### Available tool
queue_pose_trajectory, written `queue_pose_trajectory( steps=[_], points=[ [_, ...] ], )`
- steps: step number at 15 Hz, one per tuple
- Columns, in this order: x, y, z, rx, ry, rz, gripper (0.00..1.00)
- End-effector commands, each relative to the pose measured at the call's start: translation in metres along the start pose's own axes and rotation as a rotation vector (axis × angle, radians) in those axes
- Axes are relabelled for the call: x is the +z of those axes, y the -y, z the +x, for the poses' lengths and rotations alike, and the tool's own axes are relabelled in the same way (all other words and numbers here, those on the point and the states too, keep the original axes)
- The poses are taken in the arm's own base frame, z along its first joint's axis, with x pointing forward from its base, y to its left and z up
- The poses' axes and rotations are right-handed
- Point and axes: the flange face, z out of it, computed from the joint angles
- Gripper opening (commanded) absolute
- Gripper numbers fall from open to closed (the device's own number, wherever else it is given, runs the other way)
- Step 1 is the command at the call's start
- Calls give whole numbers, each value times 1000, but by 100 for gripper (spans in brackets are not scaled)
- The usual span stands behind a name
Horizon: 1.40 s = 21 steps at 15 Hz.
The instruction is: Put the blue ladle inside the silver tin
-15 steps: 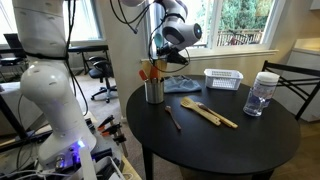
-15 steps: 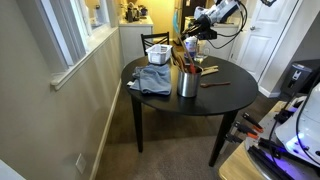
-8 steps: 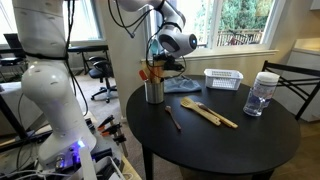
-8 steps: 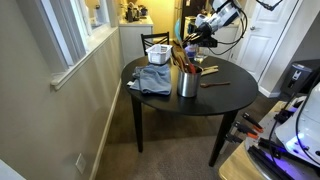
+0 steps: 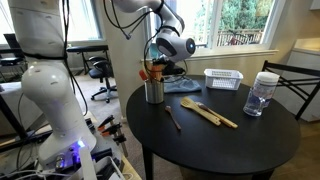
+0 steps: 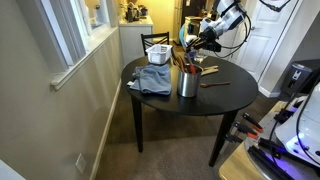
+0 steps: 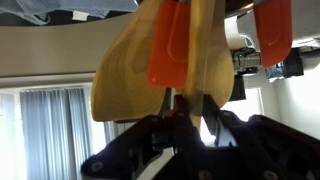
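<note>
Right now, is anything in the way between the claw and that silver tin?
Yes: orange utensils and a wooden spatula stick up out of the tin, just under the claw. The wrist view shows them close in front of it, crowding the opening. I cannot make out the ladle itself.

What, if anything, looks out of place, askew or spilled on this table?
Nothing looks spilled or broken. The grey-blue cloth lies crumpled near the edge of the table, and the wooden spatulas lie loose and overlapping. The silver tin stands upright.
</note>
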Motion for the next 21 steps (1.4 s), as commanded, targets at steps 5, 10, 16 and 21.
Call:
queue_pose_trajectory(
  steps=[5,10,16,21],
  points=[
    [5,12,1,-33,40,-31,59],
    [6,12,2,-33,51,-37,92],
    [-1,12,0,-36,55,-64,100],
    [0,1,-3,-6,45,-45,100]
  ],
)
